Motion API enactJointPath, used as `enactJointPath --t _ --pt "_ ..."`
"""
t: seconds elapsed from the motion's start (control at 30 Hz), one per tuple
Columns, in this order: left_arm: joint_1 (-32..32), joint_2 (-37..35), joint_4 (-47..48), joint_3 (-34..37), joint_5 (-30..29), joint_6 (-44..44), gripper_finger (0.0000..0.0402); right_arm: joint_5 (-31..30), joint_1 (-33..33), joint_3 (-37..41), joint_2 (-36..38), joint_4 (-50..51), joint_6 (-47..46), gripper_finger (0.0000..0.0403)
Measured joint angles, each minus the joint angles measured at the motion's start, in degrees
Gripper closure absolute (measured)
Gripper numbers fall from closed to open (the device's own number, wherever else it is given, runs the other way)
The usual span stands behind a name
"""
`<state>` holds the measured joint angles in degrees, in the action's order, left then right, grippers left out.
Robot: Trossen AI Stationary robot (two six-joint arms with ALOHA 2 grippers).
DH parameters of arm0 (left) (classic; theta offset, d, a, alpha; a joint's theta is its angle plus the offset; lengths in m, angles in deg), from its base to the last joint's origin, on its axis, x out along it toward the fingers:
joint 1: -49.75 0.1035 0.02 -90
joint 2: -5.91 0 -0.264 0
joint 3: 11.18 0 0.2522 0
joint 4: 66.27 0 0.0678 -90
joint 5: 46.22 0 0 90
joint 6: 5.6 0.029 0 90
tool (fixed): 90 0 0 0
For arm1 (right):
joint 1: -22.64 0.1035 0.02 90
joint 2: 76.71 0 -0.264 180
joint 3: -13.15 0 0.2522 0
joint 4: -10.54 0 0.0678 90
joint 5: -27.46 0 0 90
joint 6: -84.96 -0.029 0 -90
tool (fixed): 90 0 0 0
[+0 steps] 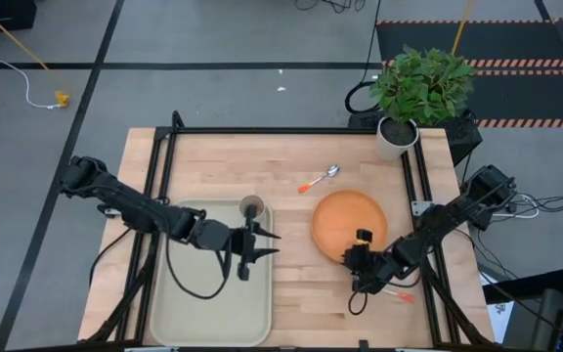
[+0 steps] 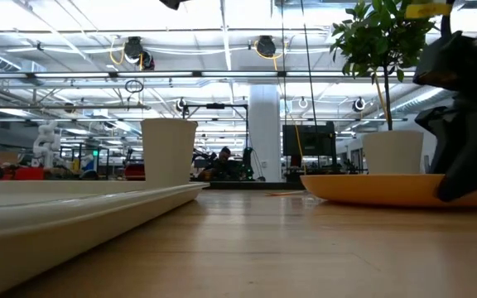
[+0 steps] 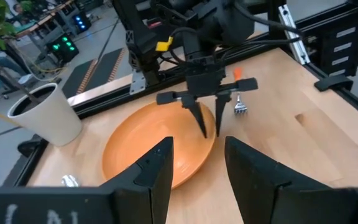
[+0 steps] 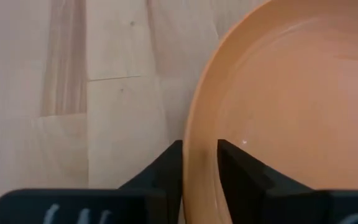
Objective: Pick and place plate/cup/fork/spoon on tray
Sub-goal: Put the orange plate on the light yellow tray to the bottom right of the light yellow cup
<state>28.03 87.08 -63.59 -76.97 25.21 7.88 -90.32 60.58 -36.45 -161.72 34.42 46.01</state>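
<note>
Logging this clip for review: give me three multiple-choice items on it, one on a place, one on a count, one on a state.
1. Where is the cup?
A. on the tray's far edge
B. on the plate
C. beside the plant pot

2. How many dishes lie on the plate?
A. two
B. one
C. none

3. How is the right end effector set?
A. wide open above the spoon
B. fingers astride the plate's rim
C. shut on the fork

Answers: 1 A, the high view shows the cup inside the tray at its far rim. 2 C, the plate is bare. 3 B, the right wrist view shows one finger on each side of the rim.
</note>
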Motion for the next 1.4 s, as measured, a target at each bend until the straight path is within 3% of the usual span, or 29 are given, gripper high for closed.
enactJointPath --t 0.17,0.37,0.6,0.8,1.03,1.2,1.4 --pt "0.52 0.00 -1.51 0.00 1.70 0.10 0.0254 2.90 -0.81 -0.05 0.13 -0.24 2.67 0.0391" --pt "-1.05 1.83 -0.78 -2.64 2.09 1.30 0.0254 5.58 -0.63 -2.12 2.20 0.28 4.01 0.0397" --pt "-4.28 12.54 11.77 -16.93 2.31 3.78 0.0251 5.95 1.22 -11.99 3.32 5.50 8.30 0.0402" --pt "-6.17 22.13 25.15 -31.22 2.29 -0.94 0.0208 4.42 3.50 -17.93 3.32 9.24 8.56 0.0402" --pt "-6.28 28.83 28.79 -37.81 1.68 -4.99 0.0173 1.29 6.08 -20.36 3.32 8.55 11.62 0.0402" --pt "-5.90 30.24 28.82 -38.14 -0.34 -6.53 0.0189 0.75 6.99 -20.68 3.32 7.32 11.64 0.0403" --pt "-5.92 31.17 29.23 -38.10 -0.62 -7.94 0.0245 0.75 7.70 -20.70 2.25 2.20 14.28 0.0403"
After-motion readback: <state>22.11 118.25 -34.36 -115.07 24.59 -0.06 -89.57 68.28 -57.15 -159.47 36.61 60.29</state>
